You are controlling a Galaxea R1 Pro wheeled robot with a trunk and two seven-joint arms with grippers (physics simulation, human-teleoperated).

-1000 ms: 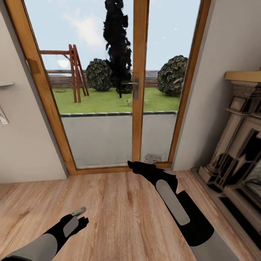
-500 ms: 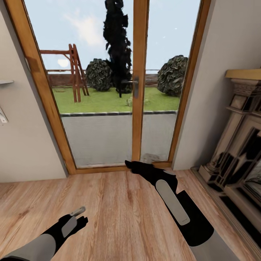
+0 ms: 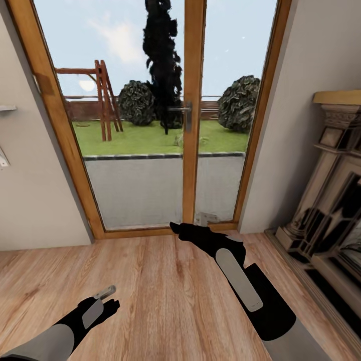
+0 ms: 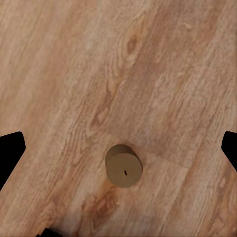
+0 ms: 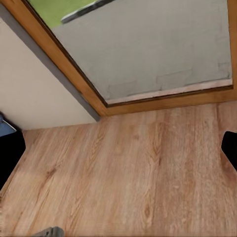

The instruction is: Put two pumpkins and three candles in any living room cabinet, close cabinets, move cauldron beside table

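Note:
A short beige-tan candle (image 4: 123, 165) stands upright on the wooden floor. In the left wrist view it lies straight below my left gripper (image 4: 119, 150), whose dark fingertips (image 4: 10, 153) stand wide apart on either side, touching nothing. In the head view the left gripper (image 3: 103, 303) hangs low over the floor at the lower left. My right gripper (image 3: 175, 229) reaches forward near the foot of the glass door, open and empty, with its fingertips (image 5: 229, 148) spread over bare floor. The pumpkins, cabinet and cauldron are out of view.
A tall wood-framed glass door (image 3: 193, 125) onto a garden faces me. An ornate stone-coloured fireplace (image 3: 331, 200) lines the right wall. A pale wall (image 3: 30, 200) with a small shelf stands at the left. Wooden floor (image 3: 165, 296) spreads between the arms.
The whole view has shifted slightly. My left gripper has edged slightly left, and the right gripper has edged slightly left.

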